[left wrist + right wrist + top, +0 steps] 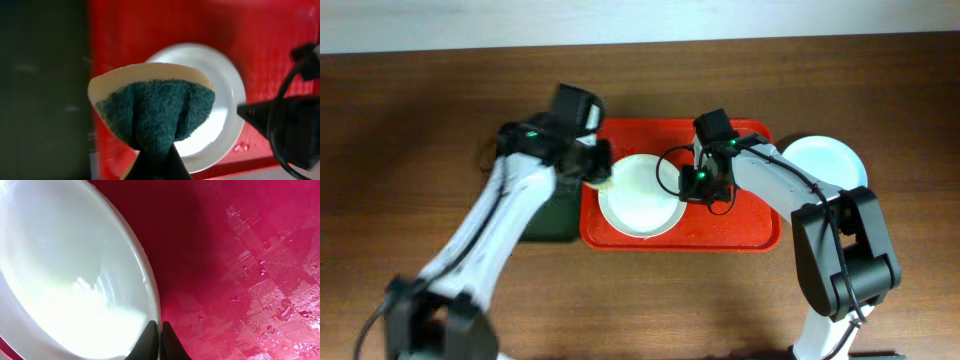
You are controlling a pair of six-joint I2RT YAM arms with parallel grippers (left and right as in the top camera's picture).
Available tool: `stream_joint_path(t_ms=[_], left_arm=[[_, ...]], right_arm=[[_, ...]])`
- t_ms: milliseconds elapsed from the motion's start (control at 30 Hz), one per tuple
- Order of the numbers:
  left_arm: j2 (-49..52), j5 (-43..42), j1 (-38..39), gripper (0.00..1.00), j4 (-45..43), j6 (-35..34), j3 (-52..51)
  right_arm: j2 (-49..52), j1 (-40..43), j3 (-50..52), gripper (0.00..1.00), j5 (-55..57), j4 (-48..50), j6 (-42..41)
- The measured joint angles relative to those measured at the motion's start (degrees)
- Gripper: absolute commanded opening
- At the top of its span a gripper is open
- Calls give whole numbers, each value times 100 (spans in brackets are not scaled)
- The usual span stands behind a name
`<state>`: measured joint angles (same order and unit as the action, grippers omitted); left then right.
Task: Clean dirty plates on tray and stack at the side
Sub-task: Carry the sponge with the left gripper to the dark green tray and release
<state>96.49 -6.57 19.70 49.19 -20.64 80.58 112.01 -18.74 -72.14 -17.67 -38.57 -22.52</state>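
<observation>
Red tray (750, 228); white plate (638, 200); dark green, cream-backed sponge (155, 110).

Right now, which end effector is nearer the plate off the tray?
Right. The right end effector is left of that plate; the left end effector is much farther left.

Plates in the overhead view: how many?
2. One plate on the red tray; another plate on the table right of the tray, partly behind the right arm. More may lie stacked under it.
</observation>
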Motion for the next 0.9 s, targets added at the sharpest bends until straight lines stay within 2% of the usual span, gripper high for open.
stream_joint_path(t_ms=[100, 233, 333, 500, 667, 700, 733, 767, 800, 900], left_arm=[[-319, 551, -111, 0, 120, 9, 33], [-114, 1130, -275, 1, 238, 120, 9], [236, 1473, -442, 6, 236, 208, -85], [1078, 1703, -748, 1, 238, 286, -120], [1834, 1757, -1043, 1, 221, 310, -179], [1880, 1753, -1102, 18, 219, 310, -190], [1897, 1731, -1169, 48, 212, 310, -197], [1899, 1692, -1248, 58, 205, 328, -197], [1897, 1611, -1333, 62, 201, 350, -195], [1899, 1217, -1521, 62, 437, 345, -146]], right_arm=[[0, 0, 0, 5, 0, 0, 2], [0, 0, 0, 5, 0, -2, -2], [0, -2, 0, 5, 2, -13, 2], [0, -4, 0, 5, 4, -13, 2], [0, -4, 0, 5, 4, -15, 0], [0, -4, 0, 5, 4, -13, 0], [0, -4, 0, 5, 2, -13, 2], [0, -4, 0, 5, 4, -13, 0], [0, -4, 0, 5, 2, -13, -2], [0, -7, 0, 11, 4, -15, -9]])
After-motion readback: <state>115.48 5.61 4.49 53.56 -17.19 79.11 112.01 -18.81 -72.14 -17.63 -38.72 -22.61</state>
